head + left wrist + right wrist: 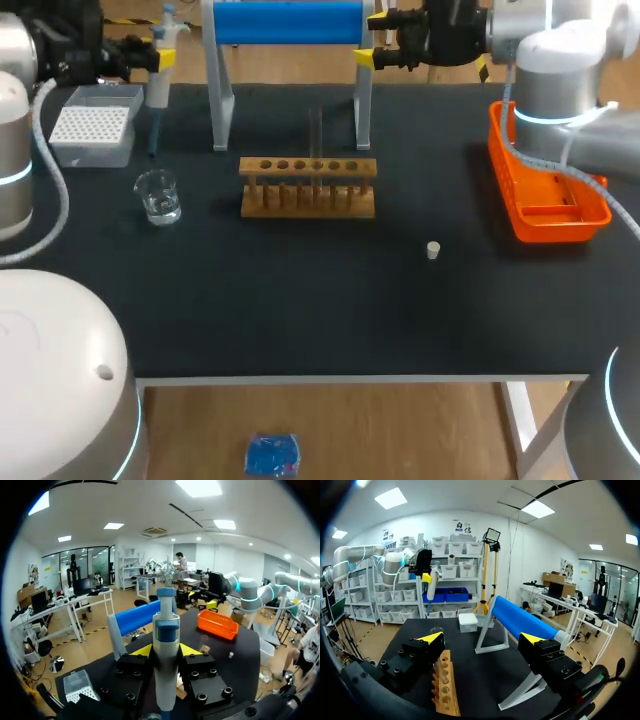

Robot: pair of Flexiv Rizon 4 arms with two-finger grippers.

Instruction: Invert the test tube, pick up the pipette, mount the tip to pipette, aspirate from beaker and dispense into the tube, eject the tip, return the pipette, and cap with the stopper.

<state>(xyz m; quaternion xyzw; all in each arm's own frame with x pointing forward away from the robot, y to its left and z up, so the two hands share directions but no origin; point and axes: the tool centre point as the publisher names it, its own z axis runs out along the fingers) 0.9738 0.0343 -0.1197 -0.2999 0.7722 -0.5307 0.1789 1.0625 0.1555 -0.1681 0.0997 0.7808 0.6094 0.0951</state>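
Rack point(308, 186) mid-table, test tube point(316, 128) upright in it. Tip box point(92, 125) far left, beaker point(158, 195) just nearer. Left gripper point(166, 652) clamps the pipette point(166, 630) by the tip box (pickup done; tip unclear). Aspirating, dispensing, ejecting and capping remain. Stopper point(433, 250) lies loose, near right. Right gripper point(482, 640) wide, empty.

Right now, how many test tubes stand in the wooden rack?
1. The test tube stands in the wooden rack, in a hole right of its middle. Clear glass shows faintly, so another may be missed.
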